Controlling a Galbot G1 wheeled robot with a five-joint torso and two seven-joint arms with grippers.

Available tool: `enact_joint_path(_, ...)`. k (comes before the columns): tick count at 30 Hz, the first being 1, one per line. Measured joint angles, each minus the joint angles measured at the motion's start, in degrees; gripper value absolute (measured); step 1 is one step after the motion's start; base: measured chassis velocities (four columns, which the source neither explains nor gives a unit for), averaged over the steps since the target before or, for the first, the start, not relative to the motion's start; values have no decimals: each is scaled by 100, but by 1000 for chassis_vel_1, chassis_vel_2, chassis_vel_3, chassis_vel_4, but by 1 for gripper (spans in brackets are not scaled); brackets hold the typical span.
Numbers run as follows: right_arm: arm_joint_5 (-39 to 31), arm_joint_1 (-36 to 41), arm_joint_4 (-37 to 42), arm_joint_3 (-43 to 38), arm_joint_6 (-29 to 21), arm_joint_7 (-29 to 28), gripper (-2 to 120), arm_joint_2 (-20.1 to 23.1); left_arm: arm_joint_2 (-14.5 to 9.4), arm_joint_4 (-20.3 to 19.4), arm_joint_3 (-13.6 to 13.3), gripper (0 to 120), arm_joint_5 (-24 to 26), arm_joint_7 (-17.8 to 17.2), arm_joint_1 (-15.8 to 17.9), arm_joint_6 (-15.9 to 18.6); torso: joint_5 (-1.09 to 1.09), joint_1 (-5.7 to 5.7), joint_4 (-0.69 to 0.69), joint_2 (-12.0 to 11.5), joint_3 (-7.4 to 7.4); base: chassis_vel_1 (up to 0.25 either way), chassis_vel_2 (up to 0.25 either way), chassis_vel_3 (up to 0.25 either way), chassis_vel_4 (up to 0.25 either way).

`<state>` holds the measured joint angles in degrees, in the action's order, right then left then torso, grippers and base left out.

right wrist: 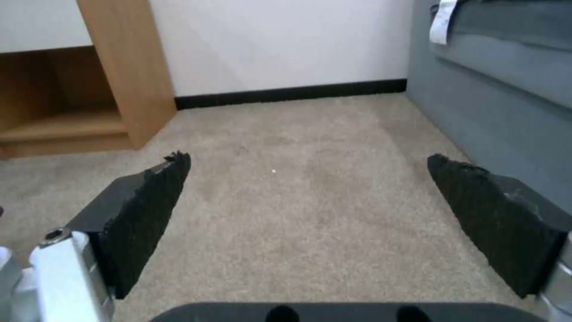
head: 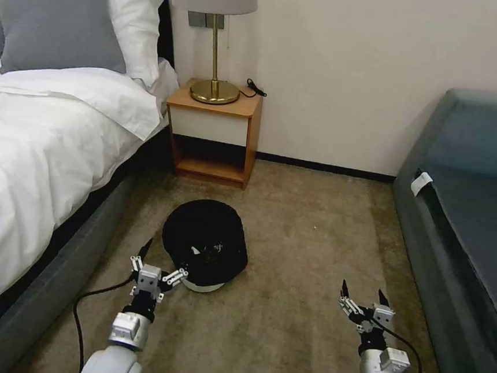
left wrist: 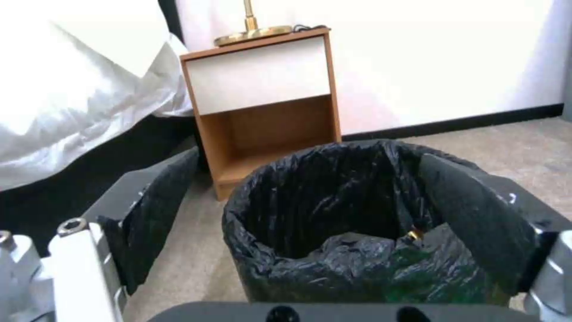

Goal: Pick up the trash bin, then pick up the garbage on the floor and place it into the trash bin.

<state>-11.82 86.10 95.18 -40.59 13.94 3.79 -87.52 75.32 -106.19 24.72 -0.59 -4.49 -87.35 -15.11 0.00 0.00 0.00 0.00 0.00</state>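
Observation:
The trash bin [head: 205, 242] stands upright on the carpet, a small round white bin with a black bag liner [left wrist: 334, 197] over its rim. My left gripper [head: 161, 260] is open at the bin's near-left side, one finger left of the bin and the other at its near rim [left wrist: 357, 259]. In the left wrist view the left gripper [left wrist: 309, 156] has its two black pads spread either side of the bin's mouth. Small pale and yellowish bits [left wrist: 414, 233] lie down in the liner; I cannot tell what they are. The garbage on the floor is out of view. My right gripper [head: 362, 292] hangs open over bare carpet [right wrist: 309, 158], holding nothing.
A bed [head: 43, 151] with white sheets runs along the left. A wooden nightstand [head: 212, 137] with a brass lamp [head: 213, 87] stands behind the bin. A grey-blue sofa [head: 472, 217] lines the right. Carpet [head: 313, 238] stretches between them.

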Motion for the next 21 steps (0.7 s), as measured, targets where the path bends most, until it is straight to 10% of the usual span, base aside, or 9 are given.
enact_joint_path(21,-14,-1,1,3,3,7,100,1,6,9,-1,100,54,-25,21,12,0,0,0,0,0,0,0,0,0)
